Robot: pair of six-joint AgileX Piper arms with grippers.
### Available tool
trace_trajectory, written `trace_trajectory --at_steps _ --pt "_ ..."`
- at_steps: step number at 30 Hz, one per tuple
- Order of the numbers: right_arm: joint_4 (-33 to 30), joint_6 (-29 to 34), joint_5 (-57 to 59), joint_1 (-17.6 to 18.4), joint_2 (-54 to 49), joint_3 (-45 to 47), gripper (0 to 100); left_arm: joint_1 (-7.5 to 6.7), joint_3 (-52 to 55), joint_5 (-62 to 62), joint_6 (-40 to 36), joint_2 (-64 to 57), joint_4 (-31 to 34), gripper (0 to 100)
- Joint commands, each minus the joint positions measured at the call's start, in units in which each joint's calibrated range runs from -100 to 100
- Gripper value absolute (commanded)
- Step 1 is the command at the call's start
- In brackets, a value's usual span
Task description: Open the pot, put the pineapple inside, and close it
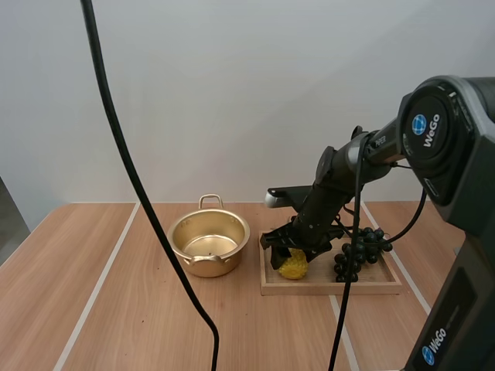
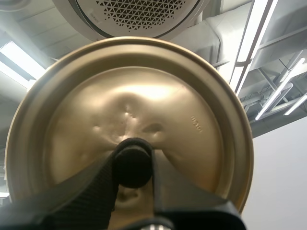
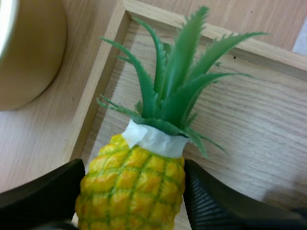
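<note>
Straddling the pineapple (image 3: 134,187) in the tray (image 1: 332,287), the right gripper (image 1: 292,249) is pinching its flanks, crown pointing away from the wrist and the open pot (image 1: 209,236) lying just left of the tray, while the left gripper (image 2: 133,160) is clamping the lid (image 2: 129,96) by its knob (image 2: 133,167).

Black right arm (image 1: 340,179), dark joint housings (image 1: 452,143) (blue WeGo badges (image 1: 426,124)), ribbed black right hand (image 3: 130,196)

Pot (image 1: 209,243) stands on the bench (image 1: 116,309), left of the wooden tray (image 1: 332,288). Pineapple (image 1: 293,265) lies at the tray's left end, between the right gripper (image 1: 288,251) fingers; bunch of grapes (image 1: 361,251) at its right end. Lid (image 2: 144,96) sits in the left gripper (image 2: 133,165).
</note>
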Motion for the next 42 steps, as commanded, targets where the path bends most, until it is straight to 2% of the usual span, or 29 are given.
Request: trace_trajectory --at_steps 1,9,16,19,22,27,32,35,42 --pt "-1.0 0.3 0.9 0.1 0.0 -0.2 0 -0.06 0.1 -0.6 -0.6 -0.3 0.1 0" --pt "-3.5 0.3 0.5 0.1 -2.5 -1.7 0 -0.06 0.1 -0.6 -0.6 -0.3 0.1 0" --pt "-3.4 1.1 -4.2 0.1 -11.3 -8.5 0 -0.06 0.1 -0.6 -0.6 -0.3 0.1 0" --pt "-2.6 1.6 -9.0 0.1 -16.1 -10.7 0 -0.06 0.1 -0.6 -0.6 -0.3 0.1 0" --pt "-1.2 1.8 -21.9 0.1 -24.3 -11.5 0 -0.06 0.1 -0.6 -0.6 -0.3 0.3 0" --pt "1.2 1.8 -31.1 0.1 -35.5 -11.5 0 -0.06 0.1 0.0 -0.6 -0.3 2.7 0" --pt "-0.3 1.8 -46.9 0.1 -45.4 -11.5 0 -0.06 0.1 0.0 -0.6 -0.3 2.7 0" --pt "-2.7 1.8 -49.1 -0.5 -48.1 -11.5 0 -0.06 0.1 0.3 -0.6 -0.3 2.7 0" --pt "-2.3 1.8 -49.9 -3.3 -47.6 -11.5 0 -0.06 0.1 0.7 -0.6 -0.3 2.7 0"
